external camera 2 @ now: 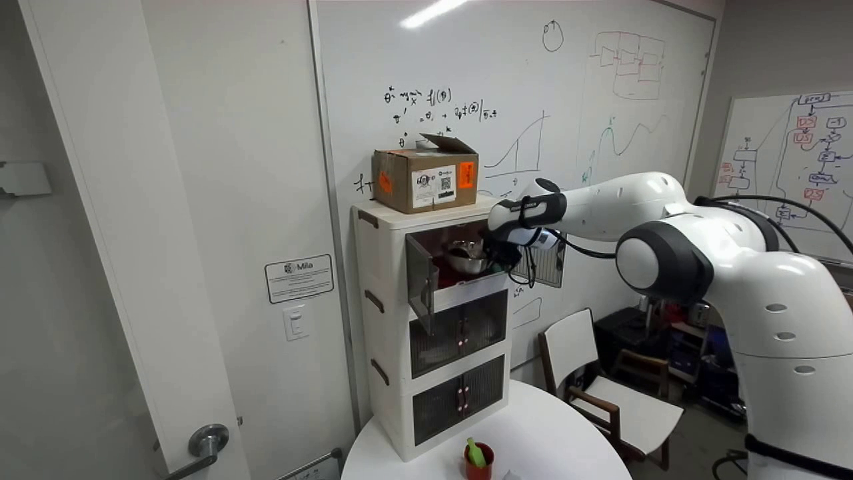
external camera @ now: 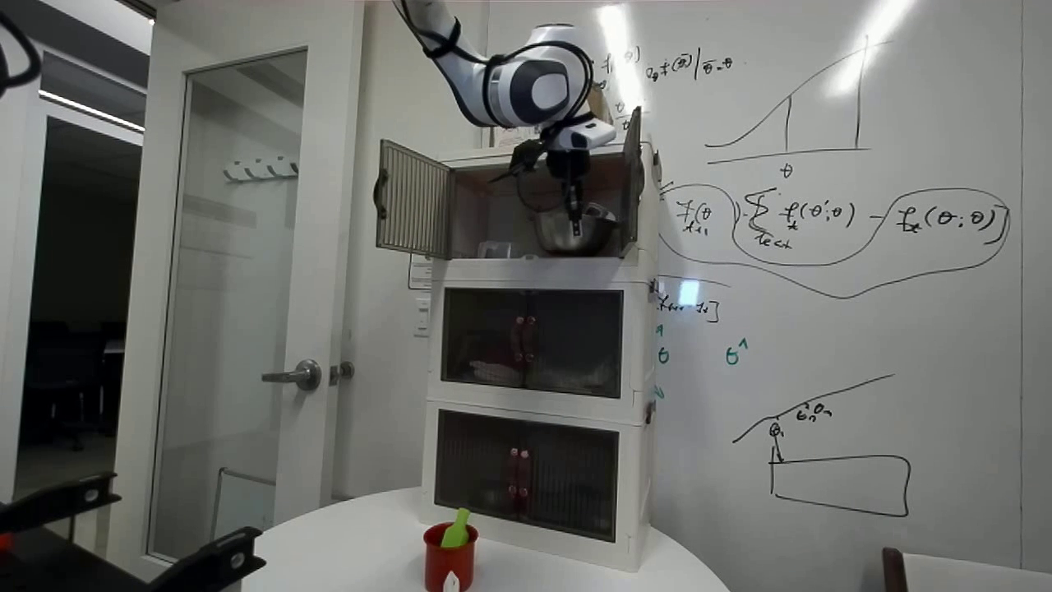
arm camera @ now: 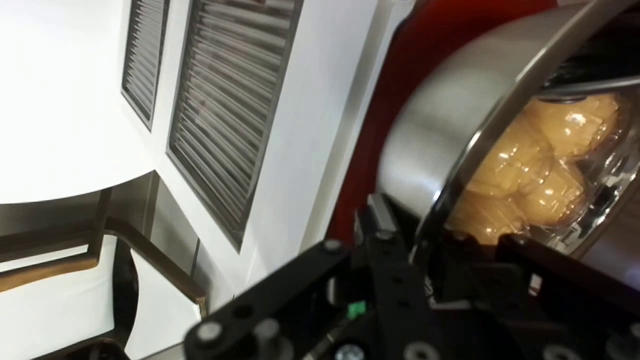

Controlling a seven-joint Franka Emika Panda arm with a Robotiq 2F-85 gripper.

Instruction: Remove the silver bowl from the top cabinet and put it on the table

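The shiny silver bowl [external camera: 557,237] sits in the top cabinet [external camera: 526,270], near its front, in both exterior views [external camera 2: 466,264]. In the wrist view the bowl [arm camera: 440,115] fills the right side, with yellow-orange, plastic-wrapped things and a dark object showing inside it. My gripper [external camera: 576,224] points down at the bowl's near rim. In the wrist view the gripper [arm camera: 412,227] has one finger outside the wall and one inside, close together on the rim. The inner fingertip is dark and partly hidden. The round white table [external camera: 345,534] stands below the cabinet stack.
Both cabinet doors stand open, the left door [external camera: 415,201] and the right door [external camera: 632,181] close beside my gripper. A clear container [external camera: 495,250] is left of the bowl. A cardboard box [external camera 2: 426,177] sits on top. A red cup [external camera: 449,559] with a green object stands on the table.
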